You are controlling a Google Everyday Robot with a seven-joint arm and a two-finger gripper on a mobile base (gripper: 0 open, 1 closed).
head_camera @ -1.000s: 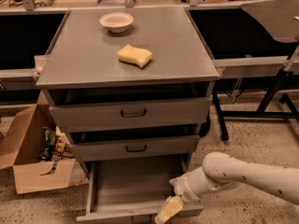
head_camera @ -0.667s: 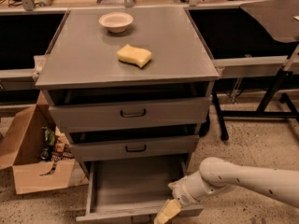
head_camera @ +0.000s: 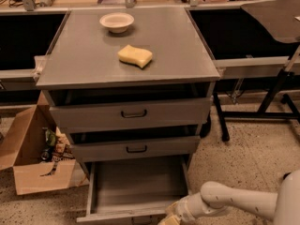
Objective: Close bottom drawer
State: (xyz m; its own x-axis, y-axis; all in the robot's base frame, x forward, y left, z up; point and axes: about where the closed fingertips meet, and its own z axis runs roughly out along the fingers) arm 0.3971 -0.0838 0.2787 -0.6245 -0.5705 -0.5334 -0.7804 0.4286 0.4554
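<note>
Since a second ago the arm [head_camera: 234, 203] has sunk toward the bottom edge of the view and the end effector [head_camera: 168, 219] with it, while the bottom drawer [head_camera: 138, 189] lies pulled out as far as before. The end effector is now cut off by the frame edge at 6 o'clock; only its pale upper part shows, and whether it is open or closed I cannot tell, nor whether it touches the drawer. It sits at the right end of the drawer's front panel, at about 5 o'clock from the tray. The front panel itself is half lost below the frame and its handle is hard to make out. The drawer stands at 6 o'clock under the cabinet, its long axis running from 12 to 6 out toward the camera, its front facing 6 and its flat grey tray facing up. Above it the middle drawer [head_camera: 136, 149] and the top drawer [head_camera: 131, 112] each show a dark gap along the top edge — both slightly out. On the tabletop [head_camera: 84, 55] a yellow sponge [head_camera: 135, 56] lies near the centre, with a white bowl [head_camera: 116, 21] at 11 o'clock from it, apart. A cardboard box [head_camera: 28, 172] with small items inside stands on the floor at 9 o'clock from the drawer, just beside the cabinet — its contents too small to name.
</note>
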